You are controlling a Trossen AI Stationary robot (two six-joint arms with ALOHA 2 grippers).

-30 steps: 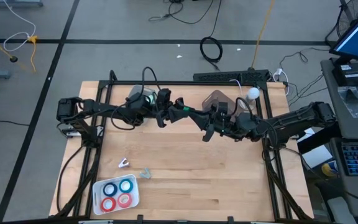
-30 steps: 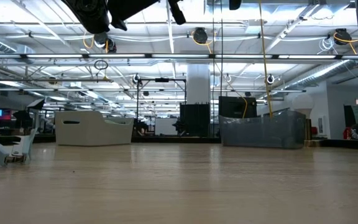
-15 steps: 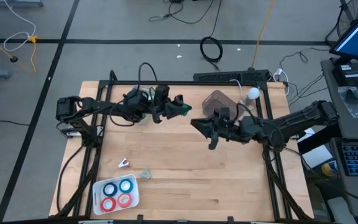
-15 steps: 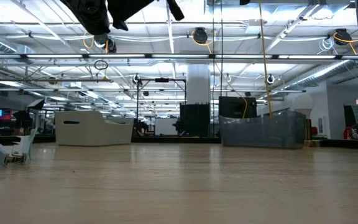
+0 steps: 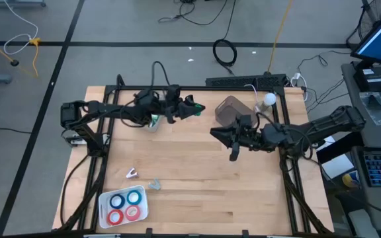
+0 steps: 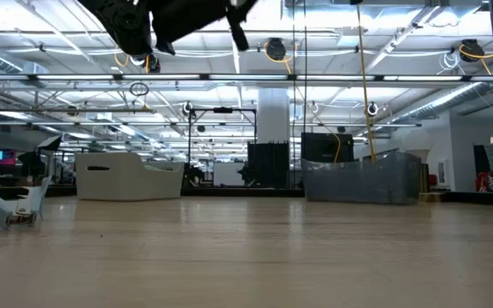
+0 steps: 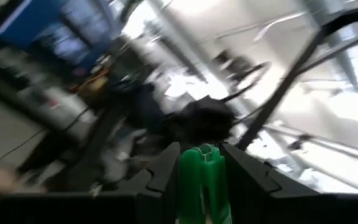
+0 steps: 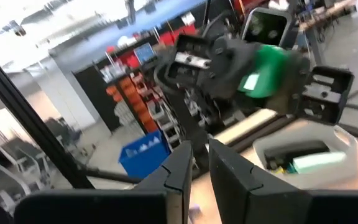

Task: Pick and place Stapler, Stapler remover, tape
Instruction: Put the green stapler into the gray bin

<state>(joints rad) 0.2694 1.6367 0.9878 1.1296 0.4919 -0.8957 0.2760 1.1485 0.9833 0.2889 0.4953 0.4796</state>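
My left gripper point(image 5: 192, 108) hangs over the table's far middle, shut on a green stapler point(image 5: 190, 106). The stapler also shows in the right wrist view point(image 8: 267, 70) with a pale label. My right gripper point(image 5: 218, 131) hovers a little to its right and nearer, fingers point(image 8: 188, 165) close together with nothing between them. Two blue and two red tape rolls point(image 5: 126, 205) lie flat in a white tray point(image 5: 104, 198) at the near left. A small white stapler remover point(image 5: 131, 173) lies on the wood. My left gripper pinches the green stapler between its two fingers, and one green end point(image 7: 204, 171) lies about level with the fingertips. The fingers reach in from the table's left, about level. The stapler is lifted clear of the table.
A translucent grey container point(image 5: 229, 109) stands at the far edge behind my right gripper. A white tray with pale items point(image 8: 303, 155) sits below my left arm. A small grey thing point(image 5: 155, 184) lies near the stapler remover. Bare wood spreads across the near right.
The two grippers, close together a second ago, have parted. My left gripper has swung toward the far edge with the green stapler still in it. My right gripper has drawn back toward the right and near edges and has tipped.
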